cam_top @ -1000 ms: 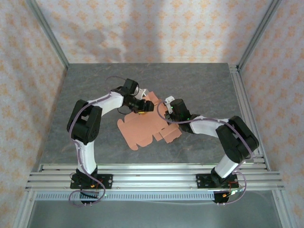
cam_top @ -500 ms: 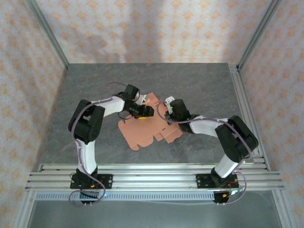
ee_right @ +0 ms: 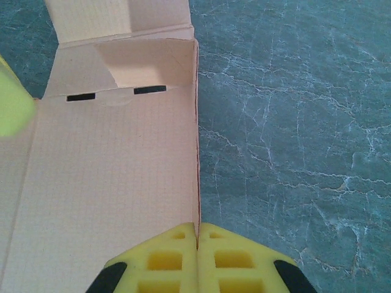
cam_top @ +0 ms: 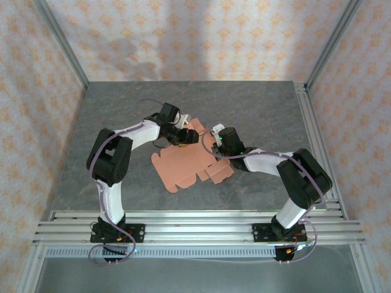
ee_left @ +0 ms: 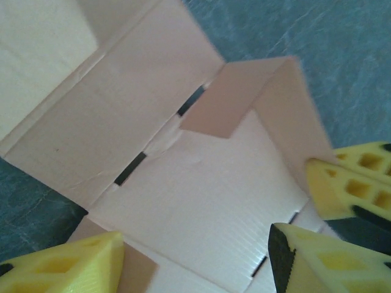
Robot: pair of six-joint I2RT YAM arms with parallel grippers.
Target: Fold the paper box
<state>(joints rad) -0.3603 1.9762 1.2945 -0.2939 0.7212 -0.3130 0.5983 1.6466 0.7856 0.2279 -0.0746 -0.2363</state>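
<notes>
The paper box (cam_top: pixel 183 168) is a salmon-orange die-cut sheet lying partly folded on the grey table, with its far end raised. My left gripper (cam_top: pixel 185 137) hovers open over that far end. Its yellow fingers (ee_left: pixel 73 265) straddle a flat slotted panel (ee_left: pixel 201 183), with a small flap (ee_left: pixel 235 101) folded up beyond it. My right gripper (cam_top: pixel 215 141) is shut on the thin edge of an upright side wall (ee_right: pixel 197 152), and its pads (ee_right: pixel 177 259) meet on the cardboard. The right gripper's fingers (ee_left: pixel 351 186) also appear at the right of the left wrist view.
The grey marbled table (cam_top: pixel 263 116) stretches open to the right of the sheet and behind it. Aluminium rails (cam_top: pixel 195 226) run along the near edge, and frame posts stand at the sides. Both arms cross low over the table's middle.
My left gripper dipped a little nearer over the sheet, then came back to the far end. The right arm and the sheet have hardly moved.
</notes>
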